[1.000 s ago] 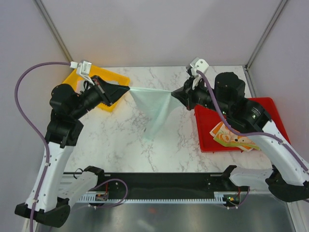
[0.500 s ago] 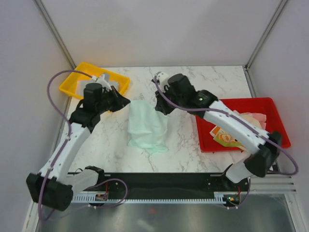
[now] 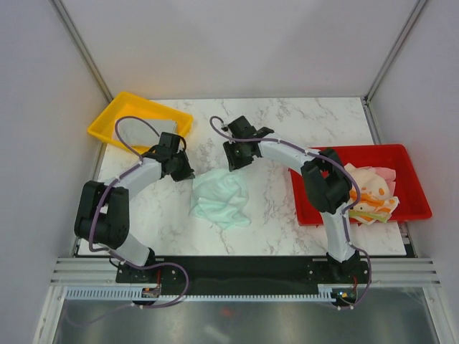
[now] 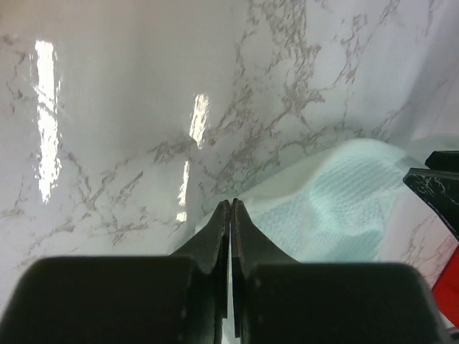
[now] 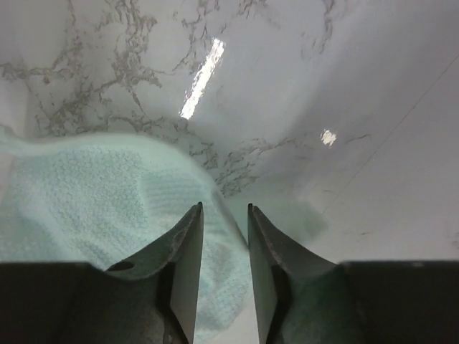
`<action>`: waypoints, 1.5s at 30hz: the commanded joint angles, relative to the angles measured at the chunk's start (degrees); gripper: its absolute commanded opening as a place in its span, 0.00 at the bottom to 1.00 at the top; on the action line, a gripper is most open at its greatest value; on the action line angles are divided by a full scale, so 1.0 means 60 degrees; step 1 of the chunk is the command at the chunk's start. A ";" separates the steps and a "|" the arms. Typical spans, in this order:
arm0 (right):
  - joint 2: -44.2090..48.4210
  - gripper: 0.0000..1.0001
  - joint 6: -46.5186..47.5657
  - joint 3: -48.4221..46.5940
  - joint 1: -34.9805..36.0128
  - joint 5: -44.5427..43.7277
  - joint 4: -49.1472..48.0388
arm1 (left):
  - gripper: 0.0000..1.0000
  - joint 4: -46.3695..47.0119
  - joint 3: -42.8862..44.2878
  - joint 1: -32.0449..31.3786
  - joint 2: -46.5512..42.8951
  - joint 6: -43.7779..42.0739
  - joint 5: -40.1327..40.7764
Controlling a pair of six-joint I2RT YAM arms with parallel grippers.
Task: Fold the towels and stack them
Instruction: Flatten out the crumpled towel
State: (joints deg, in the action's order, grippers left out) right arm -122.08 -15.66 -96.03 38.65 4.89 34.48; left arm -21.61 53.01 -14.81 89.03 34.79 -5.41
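Left gripper (image 4: 229, 203): fingers pressed together at the edge of the mint green waffle-weave towel (image 3: 219, 201); whether cloth is caught cannot be told. Right gripper (image 5: 224, 208): fingers slightly spread over the towel's corner. Towel: crumpled on white marble tabletop (image 3: 287, 122), between both grippers.

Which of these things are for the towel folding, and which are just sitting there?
For the job:
mint towel
heaped towels
grey towel

red tray
yellow tray
table

Just sitting there:
nothing
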 commanded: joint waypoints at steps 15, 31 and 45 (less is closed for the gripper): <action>0.1377 0.53 0.4190 0.1985 -0.1725 0.3886 -0.2655 | 0.02 0.0584 0.1622 0.0022 0.1245 -0.0509 0.1151; 0.0177 0.51 0.6653 0.1269 -0.2268 0.4883 -0.2261 | 0.02 0.0408 0.2238 0.0022 0.1494 -0.0656 0.1048; -0.0323 0.45 0.7108 0.0901 -0.2457 0.5410 -0.1060 | 0.02 0.0393 0.2385 -0.0007 0.1670 -0.0685 0.1107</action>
State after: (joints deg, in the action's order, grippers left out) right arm -124.70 25.36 -90.06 24.67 34.92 25.80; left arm -19.81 65.01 -14.83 98.85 32.86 -0.08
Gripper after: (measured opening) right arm 0.466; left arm 0.027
